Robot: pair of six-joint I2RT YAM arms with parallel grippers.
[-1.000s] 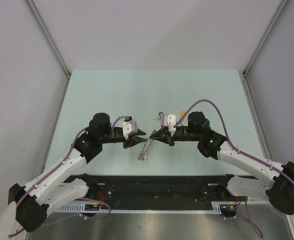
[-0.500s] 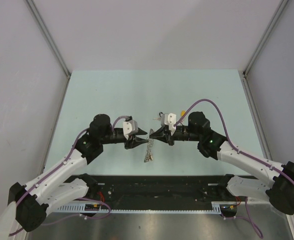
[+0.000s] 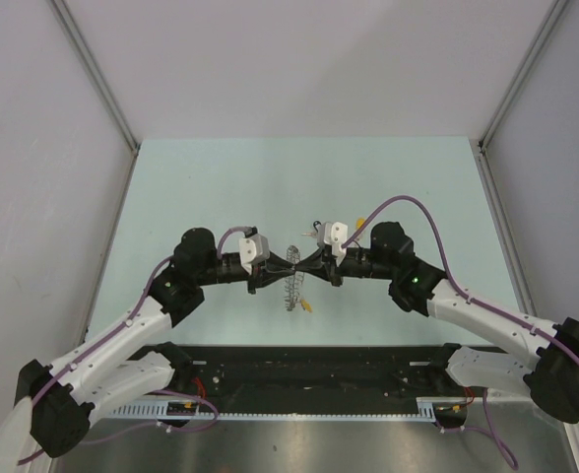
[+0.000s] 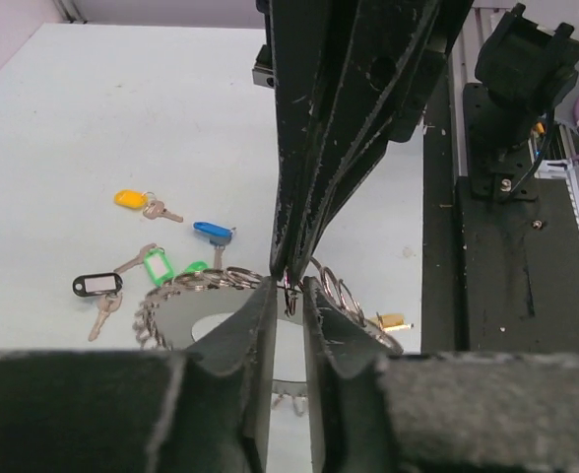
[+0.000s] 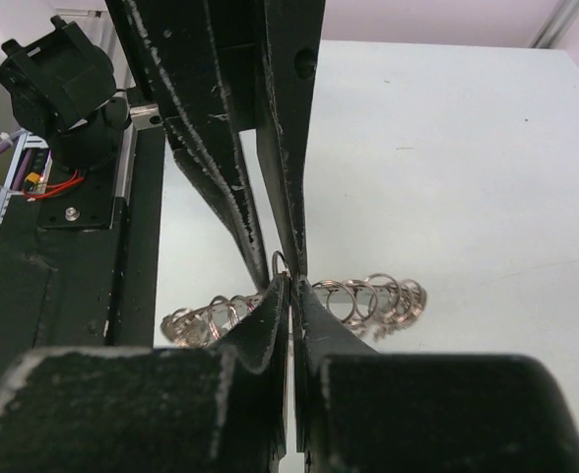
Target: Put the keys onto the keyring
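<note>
the pale green worktop (image 3: pixel 221 187) fills the middle of the top view, and my two tools meet tip to tip at its centre. my right tool (image 5: pixel 291 292) is pinched tight on a thin loop of the keyring (image 3: pixel 291 286). my left tool (image 4: pixel 289 296) is narrow, with a bit of ring wire in the slit between its fingers (image 4: pixel 255 335); i cannot tell whether they press on it.

the keyring hangs just below the tips. it is a silver-grey coil of many small loops, and from above it shows edge-on as a thin beaded strip. in the left wrist view my own fingers cut off its lower part.

five keys lie loose on the worktop at the left of that view. a black key (image 4: pixel 96 285) and two green keys (image 4: pixel 155 264) are close by the ring. a blue key (image 4: pixel 211 231) and a yellow key (image 4: pixel 129 199) lie higher up. a small orange-yellow key (image 4: pixel 393 321) sits at the ring's right side; i cannot make out whether it is threaded on.
</note>
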